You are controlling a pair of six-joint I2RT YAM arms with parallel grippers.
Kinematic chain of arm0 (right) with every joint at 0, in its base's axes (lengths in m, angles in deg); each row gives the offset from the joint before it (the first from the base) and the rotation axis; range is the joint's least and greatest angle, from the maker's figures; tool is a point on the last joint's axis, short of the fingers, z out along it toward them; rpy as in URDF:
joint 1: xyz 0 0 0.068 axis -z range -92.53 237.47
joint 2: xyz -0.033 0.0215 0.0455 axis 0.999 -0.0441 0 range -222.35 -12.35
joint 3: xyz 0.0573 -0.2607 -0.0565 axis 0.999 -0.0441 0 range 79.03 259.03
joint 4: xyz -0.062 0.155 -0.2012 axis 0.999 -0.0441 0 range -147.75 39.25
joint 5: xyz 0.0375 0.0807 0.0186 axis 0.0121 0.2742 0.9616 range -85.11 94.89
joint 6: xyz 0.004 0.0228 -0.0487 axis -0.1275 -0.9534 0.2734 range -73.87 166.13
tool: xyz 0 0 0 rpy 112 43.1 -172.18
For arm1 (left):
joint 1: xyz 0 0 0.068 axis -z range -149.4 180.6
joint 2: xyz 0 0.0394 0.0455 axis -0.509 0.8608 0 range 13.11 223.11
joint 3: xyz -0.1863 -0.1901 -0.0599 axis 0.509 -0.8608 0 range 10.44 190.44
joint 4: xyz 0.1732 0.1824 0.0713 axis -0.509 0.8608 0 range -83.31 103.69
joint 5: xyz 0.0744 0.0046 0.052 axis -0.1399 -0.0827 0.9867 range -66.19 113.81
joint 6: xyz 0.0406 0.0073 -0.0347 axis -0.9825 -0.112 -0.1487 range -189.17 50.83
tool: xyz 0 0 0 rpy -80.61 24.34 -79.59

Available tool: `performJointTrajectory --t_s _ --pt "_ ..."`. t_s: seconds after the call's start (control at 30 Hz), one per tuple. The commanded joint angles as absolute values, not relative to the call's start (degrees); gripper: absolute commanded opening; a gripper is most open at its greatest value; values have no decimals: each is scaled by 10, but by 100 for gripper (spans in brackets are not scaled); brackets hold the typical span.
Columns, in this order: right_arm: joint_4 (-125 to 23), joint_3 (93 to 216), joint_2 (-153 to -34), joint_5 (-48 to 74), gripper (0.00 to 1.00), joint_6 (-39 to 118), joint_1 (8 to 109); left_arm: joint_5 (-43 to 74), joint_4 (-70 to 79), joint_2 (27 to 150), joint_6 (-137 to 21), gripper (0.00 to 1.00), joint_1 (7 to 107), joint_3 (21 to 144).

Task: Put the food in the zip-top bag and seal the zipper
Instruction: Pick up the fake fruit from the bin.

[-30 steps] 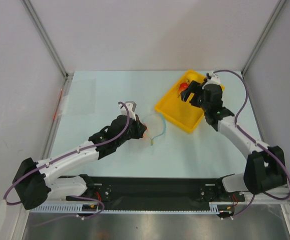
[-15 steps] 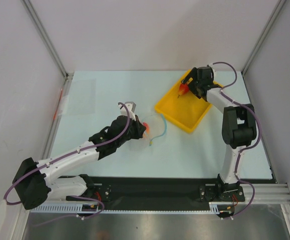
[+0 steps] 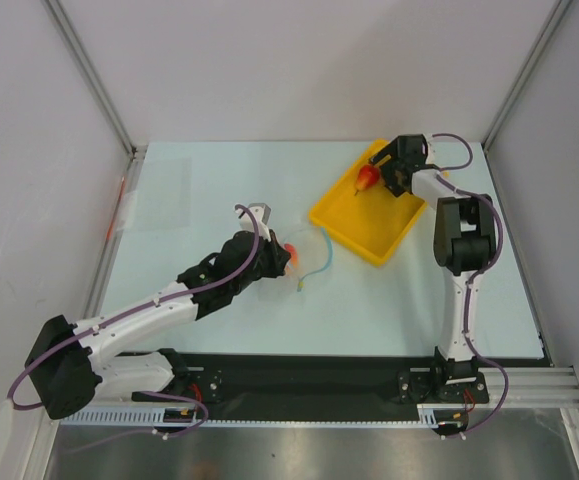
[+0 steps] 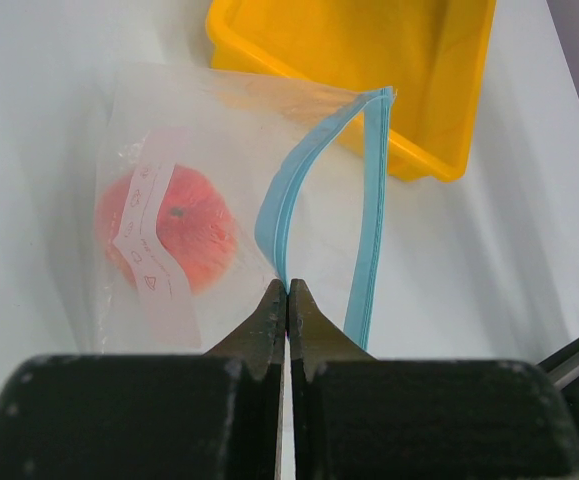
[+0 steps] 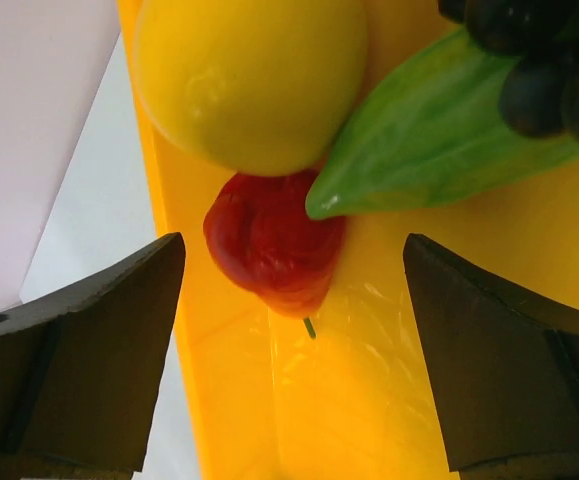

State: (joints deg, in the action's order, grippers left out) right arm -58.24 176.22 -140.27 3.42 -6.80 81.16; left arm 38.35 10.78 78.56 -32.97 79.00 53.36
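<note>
**A:** Which step is this?

**B:** Loading, I'd say. One peach-orange fruit (image 4: 204, 235) already lies inside the zip-top bag (image 4: 219, 130). The bag sits on the table (image 3: 219, 190), left of the yellow tray (image 3: 369, 238). The left claw (image 4: 287, 290) is pinched fully closed on one lip of the teal zipper (image 4: 369, 220), lifting it so the mouth gapes toward the tray.

**A:** And the other arm?

**B:** The right claw (image 5: 289, 330) hangs over the tray's far corner, jaws spread wide and holding nothing. A red fruit (image 5: 269, 245) lies below the gap between them. It looks to be touching a yellow fruit (image 5: 254, 80) and is partly under a green leaf-shaped piece (image 5: 439, 120). The black grape bunch (image 5: 549, 60) is just beside that.

**A:** So what's next?

**B:** Probably lower and close on the red fruit without catching the green piece or nudging the yellow one. Then carry it left into the bag's mouth. The zipper is unsealed, so sealing comes last.
</note>
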Motion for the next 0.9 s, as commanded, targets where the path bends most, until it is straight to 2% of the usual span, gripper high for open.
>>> performJointTrajectory --t_s 0.0,0.27,0.37,0.4,0.5,0.6,0.87 --pt "-597 1820 -1430 40 93 -90 812 395 87 772 -324 0 787 537" --pt "-605 1865 -1484 79 88 -119 804 398 90 775 -325 0 788 539" --pt "-592 1865 -1490 94 74 -121 804 400 91 774 -327 0 787 539" --pt "-588 1864 -1488 97 63 -118 804 400 91 774 -326 0 787 539" --pt "-564 1843 -1469 92 50 -94 800 397 91 774 -326 0 787 539" --pt "-544 1806 -1430 72 48 -74 794 396 90 773 -325 0 787 539" --pt "-472 1664 -1280 128 42 -44 787 391 90 781 -326 0 787 541"
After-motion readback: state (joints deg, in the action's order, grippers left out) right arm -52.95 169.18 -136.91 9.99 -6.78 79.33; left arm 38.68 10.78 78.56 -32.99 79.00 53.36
